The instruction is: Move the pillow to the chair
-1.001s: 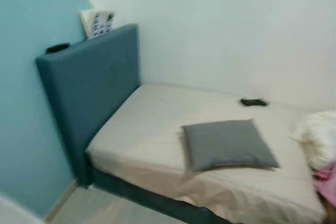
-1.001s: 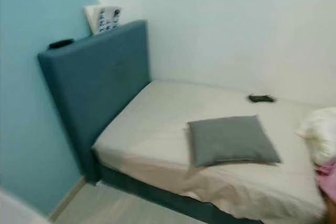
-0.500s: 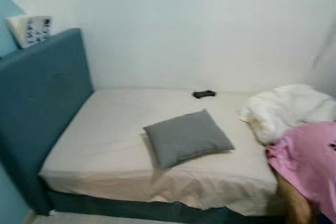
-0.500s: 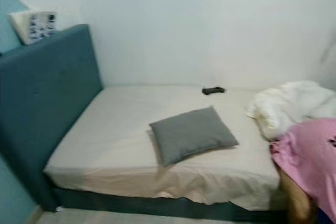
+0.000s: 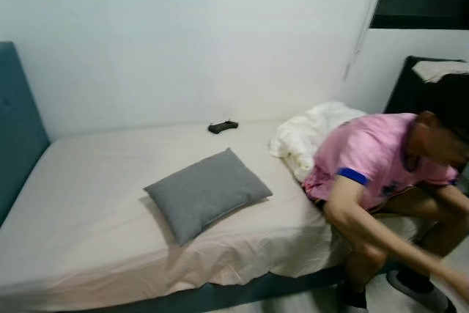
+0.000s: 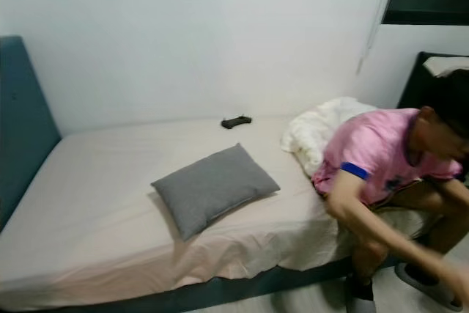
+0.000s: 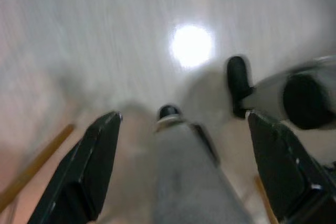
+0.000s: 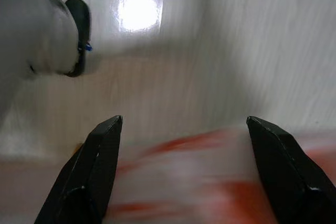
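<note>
A grey square pillow [image 5: 207, 190] lies flat near the front edge of the bed [image 5: 88, 203], which has a cream sheet. My left gripper [image 7: 184, 124] hangs open over the pale floor, with my own grey leg between its fingers in the left wrist view. My right gripper [image 8: 184, 124] also hangs open above the floor, over a blurred red and white patch. Both are far from the pillow.
A person in a pink shirt [image 5: 374, 155] sits on the bed's right end, leaning forward with an arm reaching down. A white crumpled blanket [image 5: 308, 133] lies behind them. A small black object [image 5: 222, 127] rests by the wall. A teal headboard [image 5: 18, 130] stands left; dark furniture [image 5: 418, 78] stands right.
The camera has swung to the right: the headboard slid to the left edge, the pillow shifted left in the picture, and the seated person came fully into view.
</note>
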Motion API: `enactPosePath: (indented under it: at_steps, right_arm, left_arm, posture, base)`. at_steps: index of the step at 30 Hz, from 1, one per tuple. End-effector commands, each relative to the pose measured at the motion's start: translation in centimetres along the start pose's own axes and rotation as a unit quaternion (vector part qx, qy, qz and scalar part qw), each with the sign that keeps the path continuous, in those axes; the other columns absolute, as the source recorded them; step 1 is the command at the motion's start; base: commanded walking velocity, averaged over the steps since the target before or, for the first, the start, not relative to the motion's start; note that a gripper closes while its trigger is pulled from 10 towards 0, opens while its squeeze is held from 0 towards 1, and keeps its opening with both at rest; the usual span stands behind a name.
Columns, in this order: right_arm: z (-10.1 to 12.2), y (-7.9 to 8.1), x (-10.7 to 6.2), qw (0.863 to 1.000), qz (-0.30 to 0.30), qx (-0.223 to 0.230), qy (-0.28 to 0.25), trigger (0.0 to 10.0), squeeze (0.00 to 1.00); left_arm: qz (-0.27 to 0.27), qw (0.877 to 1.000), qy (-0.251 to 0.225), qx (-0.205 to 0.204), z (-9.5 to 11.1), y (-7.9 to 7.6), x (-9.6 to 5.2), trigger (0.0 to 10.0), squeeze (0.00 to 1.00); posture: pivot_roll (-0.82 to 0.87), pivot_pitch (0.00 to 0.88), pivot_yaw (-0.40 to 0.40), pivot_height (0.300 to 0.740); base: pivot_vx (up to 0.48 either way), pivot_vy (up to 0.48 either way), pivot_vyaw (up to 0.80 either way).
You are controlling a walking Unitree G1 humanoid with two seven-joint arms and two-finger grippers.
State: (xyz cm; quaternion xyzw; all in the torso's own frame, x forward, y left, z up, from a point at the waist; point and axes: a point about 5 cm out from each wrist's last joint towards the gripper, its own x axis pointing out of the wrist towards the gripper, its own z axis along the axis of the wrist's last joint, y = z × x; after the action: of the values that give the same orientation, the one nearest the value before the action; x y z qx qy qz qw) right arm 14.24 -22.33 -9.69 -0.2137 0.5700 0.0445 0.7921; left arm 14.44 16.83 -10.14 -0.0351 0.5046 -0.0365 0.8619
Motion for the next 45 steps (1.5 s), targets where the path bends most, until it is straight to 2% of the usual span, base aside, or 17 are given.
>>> enactPosePath:
  at_steps: [1,14,34,40,45]
  right_arm:
    - [0.0,0.0,0.0,1.0,-0.001,-0.005,-0.001,10.0,0.0]
    - [-0.1,0.1,0.0,1.0,0.0,-0.007,-0.001,10.0,0.0]
    - [-0.6,0.2,0.0,1.0,0.004,-0.002,0.005,10.0,0.0]
    - [-0.7,0.1,0.0,1.0,-0.002,0.016,0.002,10.0,0.0]
    - [-1.0,0.3,0.0,1.0,-0.002,0.021,0.017,10.0,0.0]
  left_arm:
    - [-0.005,1.0,-0.003,0.005,0.2,-0.1,0.0,10.0,0.0]
    - [-0.007,1.0,-0.004,0.008,0.3,0.0,0.0,10.0,0.0]
    - [-0.01,1.0,-0.003,0.009,0.1,0.0,0.0,10.0,0.0]
    - [-0.008,1.0,-0.018,0.014,0.5,0.0,0.0,10.0,0.0]
    - [0.006,0.998,-0.062,0.022,2.4,0.3,0.1,10.0,0.0]
  posture:
    - [-0.09,0.012,-0.009,0.74]
    - [-0.09,0.013,-0.006,0.74]
    - [-0.09,0.019,-0.001,0.74]
    - [-0.09,0.022,0.003,0.74]
    - [-0.1,0.023,0.006,0.73]
  base:
    - [0.0,0.0,0.0]
    - [0.345,0.0,0.0]
    - [0.367,0.0,-0.77]
    - [0.107,0.0,0.0]
    - [0.0,0.0,0.0]
